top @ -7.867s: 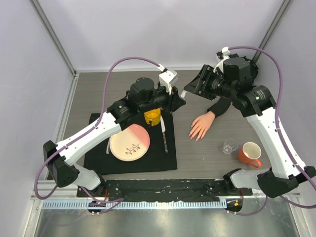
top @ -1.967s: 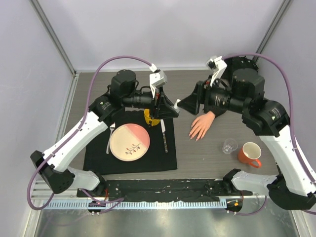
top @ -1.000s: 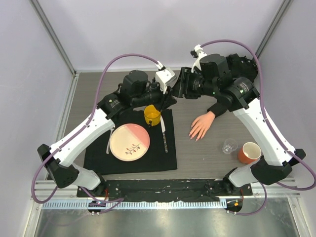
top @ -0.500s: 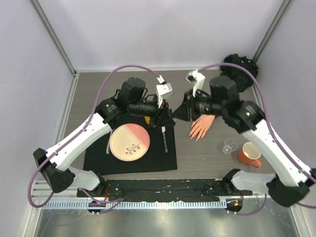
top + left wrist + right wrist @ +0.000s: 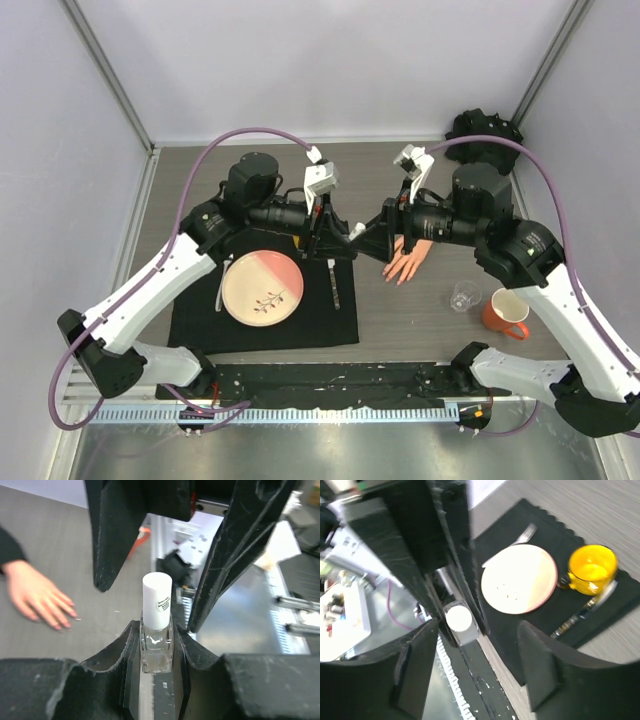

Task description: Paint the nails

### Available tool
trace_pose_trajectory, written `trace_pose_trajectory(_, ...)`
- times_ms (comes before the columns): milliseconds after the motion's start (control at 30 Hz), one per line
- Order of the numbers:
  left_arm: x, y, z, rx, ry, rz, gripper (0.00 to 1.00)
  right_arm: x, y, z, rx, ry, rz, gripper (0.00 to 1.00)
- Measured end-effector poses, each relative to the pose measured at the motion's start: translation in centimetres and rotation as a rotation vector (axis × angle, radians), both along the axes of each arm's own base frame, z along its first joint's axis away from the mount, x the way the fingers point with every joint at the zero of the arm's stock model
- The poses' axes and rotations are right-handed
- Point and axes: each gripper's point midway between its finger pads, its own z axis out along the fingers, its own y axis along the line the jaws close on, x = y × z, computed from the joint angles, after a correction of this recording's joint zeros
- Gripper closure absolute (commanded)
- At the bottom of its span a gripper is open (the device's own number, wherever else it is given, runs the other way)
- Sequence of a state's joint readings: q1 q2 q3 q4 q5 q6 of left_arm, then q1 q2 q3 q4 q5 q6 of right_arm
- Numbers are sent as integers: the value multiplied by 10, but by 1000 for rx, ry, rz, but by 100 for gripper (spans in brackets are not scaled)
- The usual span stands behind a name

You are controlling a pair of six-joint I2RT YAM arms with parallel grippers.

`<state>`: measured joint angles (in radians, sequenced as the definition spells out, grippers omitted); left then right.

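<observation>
My left gripper (image 5: 340, 238) is shut on a small clear bottle (image 5: 157, 642) with a white cap (image 5: 157, 599), held up above the mat's right edge. My right gripper (image 5: 374, 235) faces it, open, its fingers (image 5: 117, 535) on either side of the cap and apart from it. In the right wrist view the cap (image 5: 458, 618) sits just ahead of my open right gripper (image 5: 477, 667), close to its left finger. The pale mannequin hand (image 5: 408, 255) with a black sleeve lies flat on the table under the right arm; its fingertip nails (image 5: 64, 621) are tiny.
A black mat (image 5: 200, 320) holds a pink and cream plate (image 5: 262, 288), a knife (image 5: 333, 282) and a fork. A yellow cup (image 5: 591, 567) stands by the plate. A clear glass (image 5: 464, 295) and an orange mug (image 5: 507, 312) stand right of the hand. Black cloth (image 5: 483, 128) lies back right.
Both arms have swung about; in the last half second the right gripper has drawn back rightwards a little and lined up nose to nose with the left gripper, its open fingers now around the cap.
</observation>
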<state>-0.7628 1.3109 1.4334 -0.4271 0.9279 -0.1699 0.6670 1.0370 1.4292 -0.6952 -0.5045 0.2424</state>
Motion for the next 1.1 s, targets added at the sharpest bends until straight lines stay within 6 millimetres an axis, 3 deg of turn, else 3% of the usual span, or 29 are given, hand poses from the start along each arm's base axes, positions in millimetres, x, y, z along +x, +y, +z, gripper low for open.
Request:
trace_pose_trajectory(167, 30, 3, 5, 17, -129, 160, 100, 28, -15, 11, -30, 49, -219, 25)
trace_pose_trajectory(333, 57, 6, 0, 77, -254, 318, 100, 56, -30, 27, -11, 117, -448, 37)
trace_pose_trajectory(467, 72, 7, -4, 116, -315, 404, 100, 74, -26, 34, 8, 172, -534, 37)
trace_pose_trajectory(633, 86, 2, -5, 146, -351, 464, 100, 93, -15, 23, -18, 227, -572, 37)
trace_pose_trajectory(800, 95, -5, -4, 152, -371, 480, 100, 95, -7, 17, -24, 253, -559, 41)
trace_pose_trajectory(1100, 102, -9, 3, 144, -385, 498, 100, 87, 0, 17, -13, 279, -514, 75)
